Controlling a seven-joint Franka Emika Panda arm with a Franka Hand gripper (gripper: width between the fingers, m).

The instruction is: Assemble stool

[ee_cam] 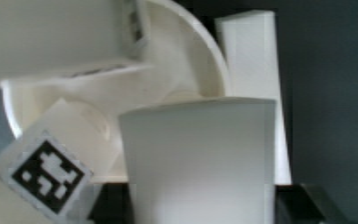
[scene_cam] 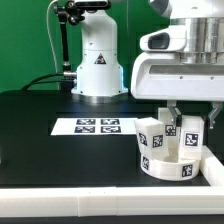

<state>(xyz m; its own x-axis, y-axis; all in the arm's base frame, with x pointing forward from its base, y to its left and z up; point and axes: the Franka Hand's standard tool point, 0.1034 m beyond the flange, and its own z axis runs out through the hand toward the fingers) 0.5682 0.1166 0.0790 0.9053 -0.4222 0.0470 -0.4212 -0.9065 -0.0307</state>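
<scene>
The stool's round white seat (scene_cam: 168, 163) lies at the exterior view's right front, with tags on its rim. Two tagged white legs stand upright on it. Beside those a third white leg (scene_cam: 191, 138) also stands on the seat, and my gripper (scene_cam: 188, 121) is shut on it from above. In the wrist view this held leg (ee_cam: 197, 155) fills the middle, pressed between the two black finger pads (ee_cam: 133, 196). Another leg's tag (ee_cam: 48, 172) shows beside it, with the seat's curved rim (ee_cam: 197, 55) beyond. Where the held leg meets the seat is hidden.
The marker board (scene_cam: 98, 127) lies in the middle of the black table. A white wall (scene_cam: 60, 200) runs along the table's front edge and turns up the exterior view's right side (ee_cam: 247, 55), close to the seat. The robot's base (scene_cam: 97, 65) stands at the back.
</scene>
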